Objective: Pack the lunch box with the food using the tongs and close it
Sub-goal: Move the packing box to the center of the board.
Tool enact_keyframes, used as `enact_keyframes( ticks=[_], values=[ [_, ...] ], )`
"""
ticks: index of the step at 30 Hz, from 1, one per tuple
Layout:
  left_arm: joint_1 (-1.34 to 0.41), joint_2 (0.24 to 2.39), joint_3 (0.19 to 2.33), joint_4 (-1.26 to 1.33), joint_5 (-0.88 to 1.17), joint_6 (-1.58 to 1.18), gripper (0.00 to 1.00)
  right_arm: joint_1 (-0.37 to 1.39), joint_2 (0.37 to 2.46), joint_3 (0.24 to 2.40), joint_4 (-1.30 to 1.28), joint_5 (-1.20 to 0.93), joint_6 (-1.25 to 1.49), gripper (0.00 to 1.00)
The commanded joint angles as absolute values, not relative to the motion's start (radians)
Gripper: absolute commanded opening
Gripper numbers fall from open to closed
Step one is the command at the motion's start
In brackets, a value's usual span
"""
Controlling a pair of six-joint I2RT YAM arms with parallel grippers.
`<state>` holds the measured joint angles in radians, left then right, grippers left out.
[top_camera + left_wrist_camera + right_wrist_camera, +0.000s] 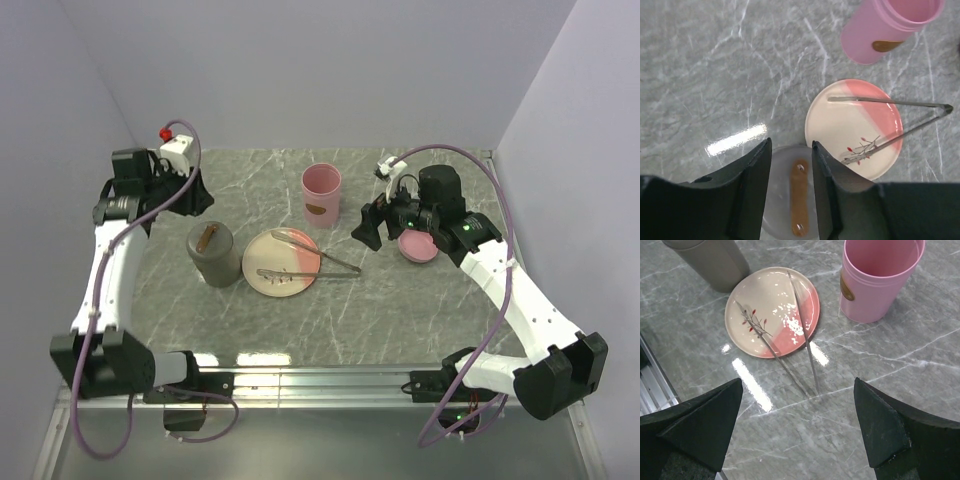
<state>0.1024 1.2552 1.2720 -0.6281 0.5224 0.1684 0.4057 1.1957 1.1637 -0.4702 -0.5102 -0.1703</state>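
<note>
The silver tongs [310,262] [890,102] [806,342] lie across a cream-and-pink plate [285,250] [840,125] [765,295], their joined end on the table to its right. No food shows on the plate or anywhere else. A grey round lunch box tub [213,258] [710,257] stands left of the plate with its lid on. My left gripper [190,195] [791,145] moves, partly open and closing, over that lid [777,200], its jaws either side of the brown strap [800,195] without touching it. My right gripper [368,228] [798,385] stands wide open above bare table, just short of the tongs' joined end.
An open pink tub [321,195] [880,30] [875,285] stands behind the plate. A pink lid [420,250] lies on the table under my right wrist. Walls close in the marble table on the left, back and right.
</note>
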Motion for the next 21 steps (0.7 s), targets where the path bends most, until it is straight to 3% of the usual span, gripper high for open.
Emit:
enact_keyframes(
  ticks=[1,10,21],
  values=[
    [0.121,1.374,1.356,-0.643,0.497,0.106,0.43,0.399,1.198,1.189,-0.477,-0.523,-0.179,0.98],
    [0.238,1.692,1.535,-0.851,0.684,0.071,0.38,0.399,1.181,1.175,-0.483,-0.523,-0.181,0.98],
    [0.256,1.764,1.401,-0.883,0.729,0.138,0.37,0.4,1.175,1.175,-0.5,-0.532,-0.186,0.98]
  ],
)
